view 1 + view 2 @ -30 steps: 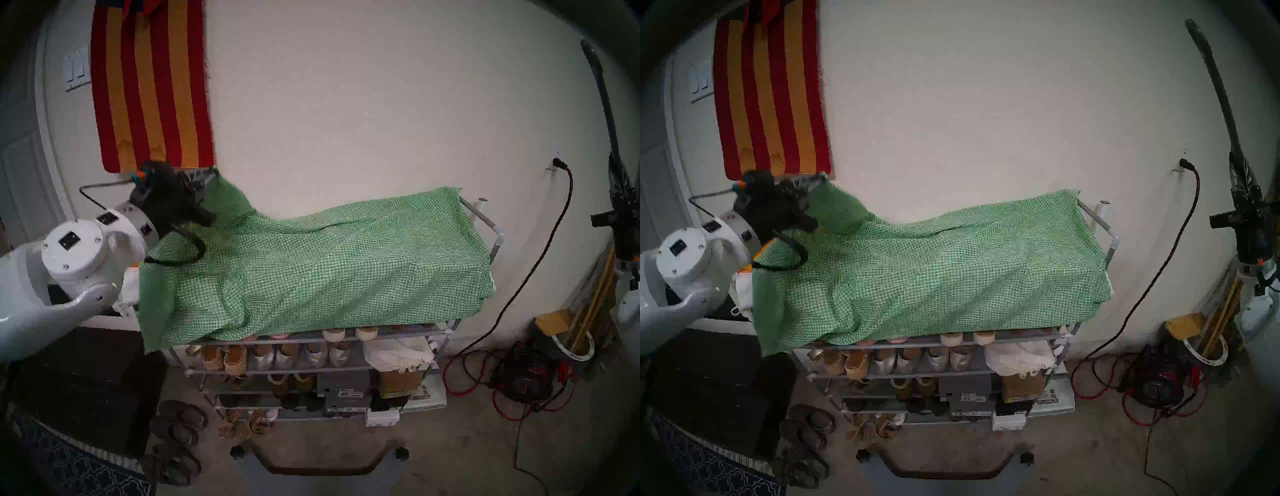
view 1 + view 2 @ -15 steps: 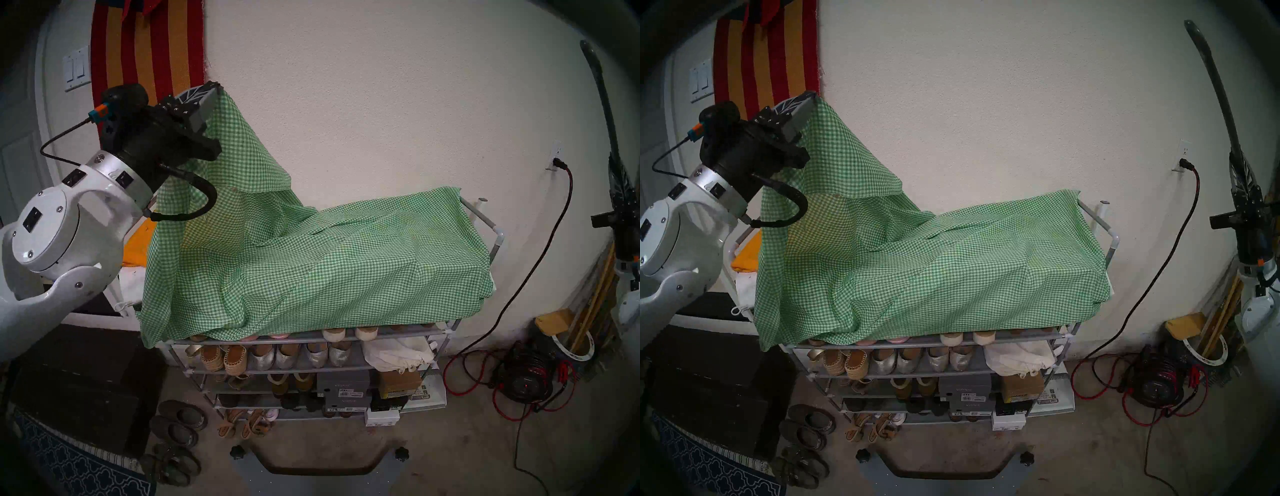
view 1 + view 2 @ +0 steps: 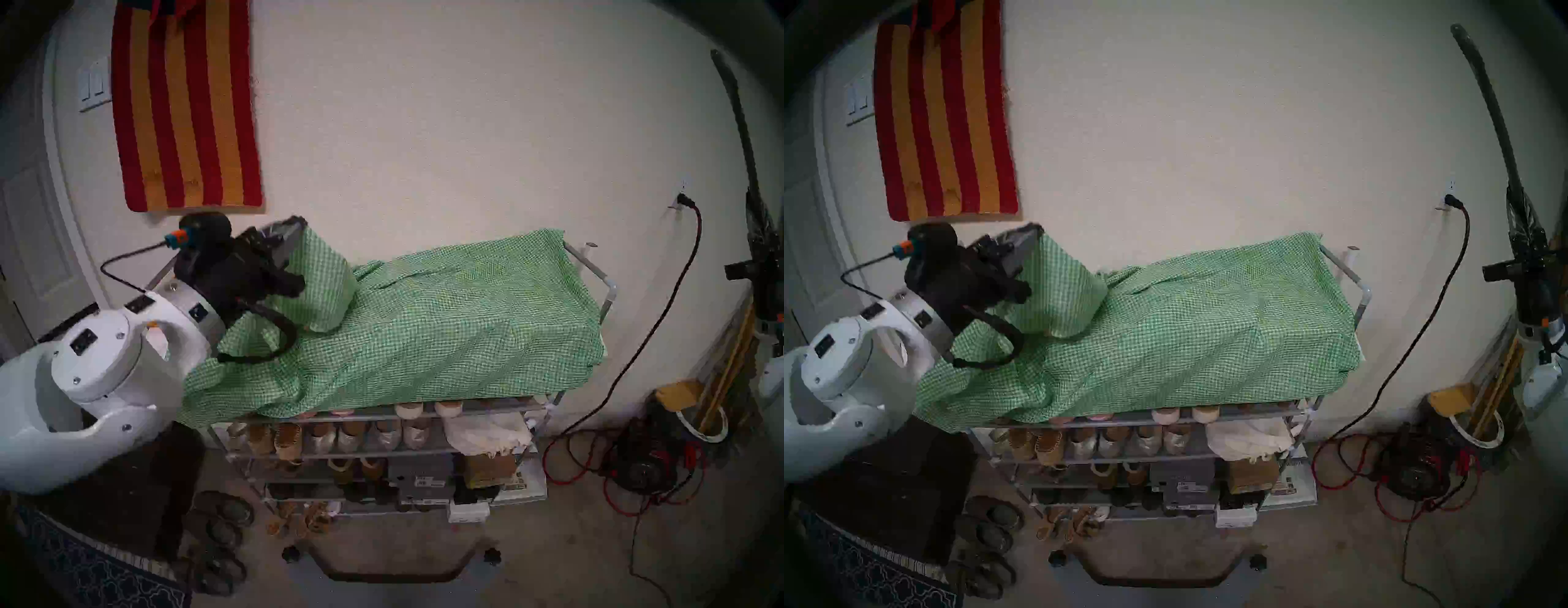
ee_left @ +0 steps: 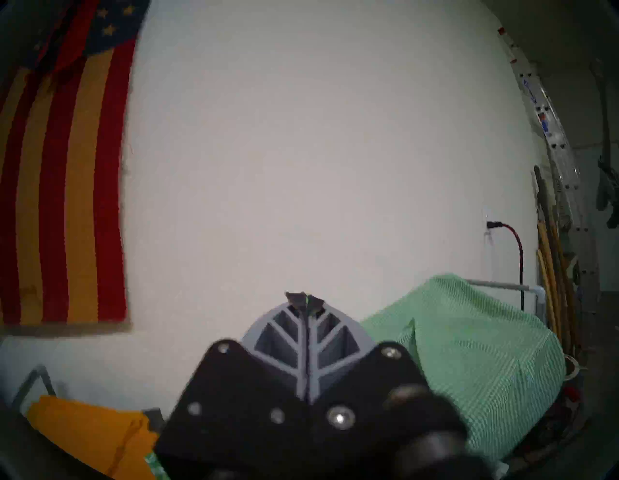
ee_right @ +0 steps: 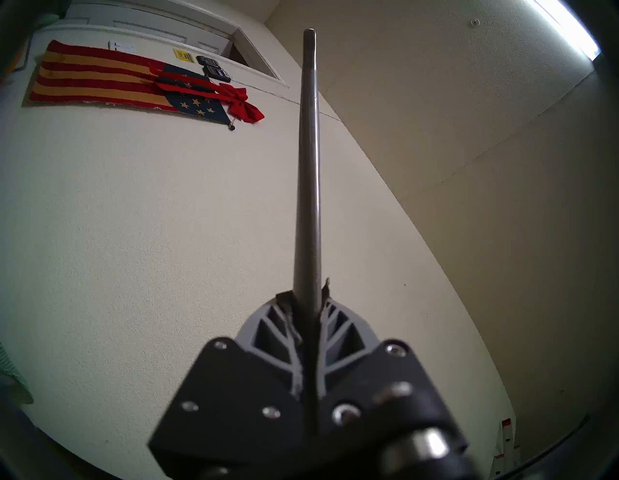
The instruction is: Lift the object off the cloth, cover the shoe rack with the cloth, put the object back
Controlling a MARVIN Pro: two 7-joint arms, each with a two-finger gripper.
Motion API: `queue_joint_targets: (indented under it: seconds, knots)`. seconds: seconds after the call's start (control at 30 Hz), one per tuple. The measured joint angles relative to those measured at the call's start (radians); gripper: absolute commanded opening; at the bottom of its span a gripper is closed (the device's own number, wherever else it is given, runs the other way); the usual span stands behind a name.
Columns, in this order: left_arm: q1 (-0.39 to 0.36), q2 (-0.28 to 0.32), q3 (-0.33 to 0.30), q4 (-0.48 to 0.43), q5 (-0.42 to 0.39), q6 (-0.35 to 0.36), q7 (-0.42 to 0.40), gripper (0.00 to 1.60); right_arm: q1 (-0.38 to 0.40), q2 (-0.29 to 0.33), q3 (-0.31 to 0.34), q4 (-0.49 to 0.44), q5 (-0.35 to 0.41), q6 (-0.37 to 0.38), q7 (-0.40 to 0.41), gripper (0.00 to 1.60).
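The left gripper [image 3: 297,225] pinches the far-left corner of the green check cloth [image 3: 445,322], holding it above the shoe rack [image 3: 609,293] it drapes, presumably to fold it back, while the right gripper [image 5: 310,295] clamps the shoehorn [image 5: 310,161] upright, well clear at the right.

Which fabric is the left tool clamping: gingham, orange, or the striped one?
The green-and-white gingham cloth. The left tool pinches its corner; the orange cloth lies below it, and the striped rug hangs on the wall.
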Motion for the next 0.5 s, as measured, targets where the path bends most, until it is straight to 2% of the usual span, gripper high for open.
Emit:
queue_joint_targets:
  seconds: [0.33, 0.5]
  knots:
    - [0.109, 0.038, 0.108, -0.001, 0.01, 0.027, 0.027, 0.0, -0.011, -0.002, 0.012, -0.005, 0.008, 0.0, 0.01, 0.0]
    - [0.142, 0.056, 0.137, -0.001, 0.027, 0.025, 0.043, 0.0, -0.017, -0.003, 0.018, -0.008, 0.012, 0.0, 0.014, 0.0]
